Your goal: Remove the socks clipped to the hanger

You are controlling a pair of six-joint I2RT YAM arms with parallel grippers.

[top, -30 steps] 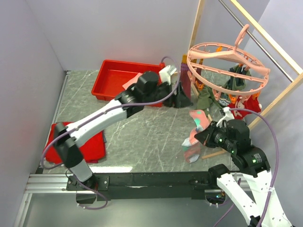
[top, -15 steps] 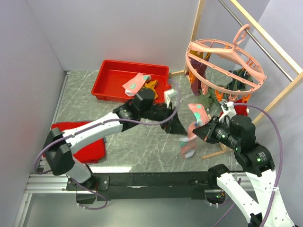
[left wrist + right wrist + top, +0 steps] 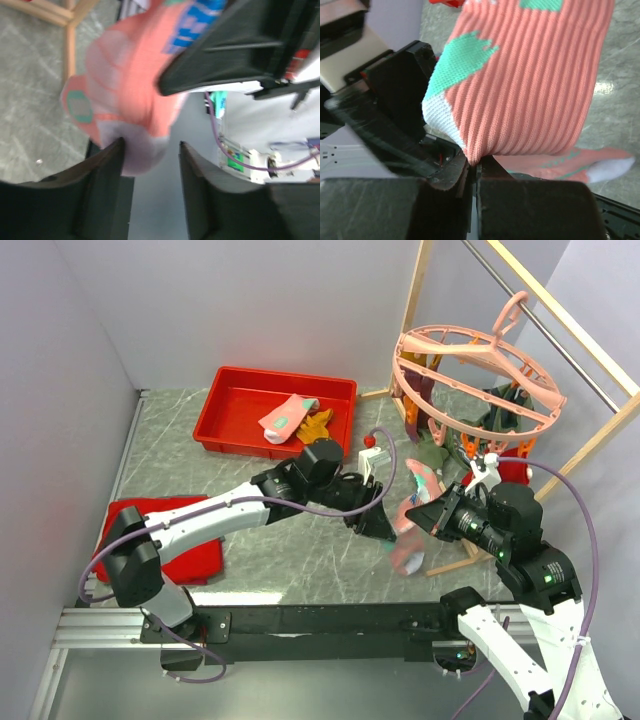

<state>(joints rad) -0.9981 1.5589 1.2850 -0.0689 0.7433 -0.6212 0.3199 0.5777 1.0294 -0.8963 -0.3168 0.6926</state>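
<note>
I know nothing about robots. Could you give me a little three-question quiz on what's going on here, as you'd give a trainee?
1. True or false: the right gripper is pinching the pink-and-mint sock.
2. Multiple choice: how many socks lie in the red tray? A none, B two, C five.
3. Short answer: the left gripper is at the held sock's toe. Are its jaws apart or closed?

Key
1. True: its jaws are shut on the sock's edge.
2. B: one pink, one mustard yellow.
3. Apart, with the toe partly between them.
</note>
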